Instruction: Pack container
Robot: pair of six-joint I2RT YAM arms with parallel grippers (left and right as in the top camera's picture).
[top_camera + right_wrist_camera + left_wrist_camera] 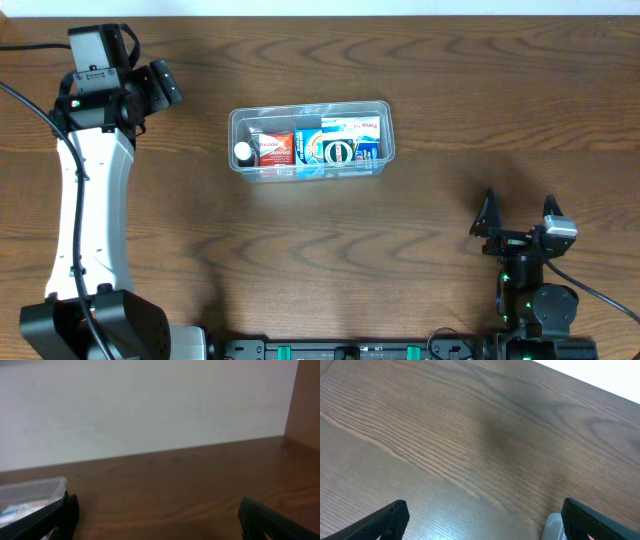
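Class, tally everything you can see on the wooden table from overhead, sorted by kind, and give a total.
Clear plastic rectangular container: 1
Robot arms: 2
Red printed packet, inside the container: 1
White round cap, inside the container: 1
Blue printed packets, inside the container: at least 2, overlap hides any more
Total: at least 7

White left arm (85, 210), black joints (95, 105), black right arm (530, 295), green lights (507, 278), black fingers (375, 522)

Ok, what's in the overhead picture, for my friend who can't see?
A clear container holding small red and blue packages sits on a wooden table. The right end effector is open at lower right; the left arm stands far left.
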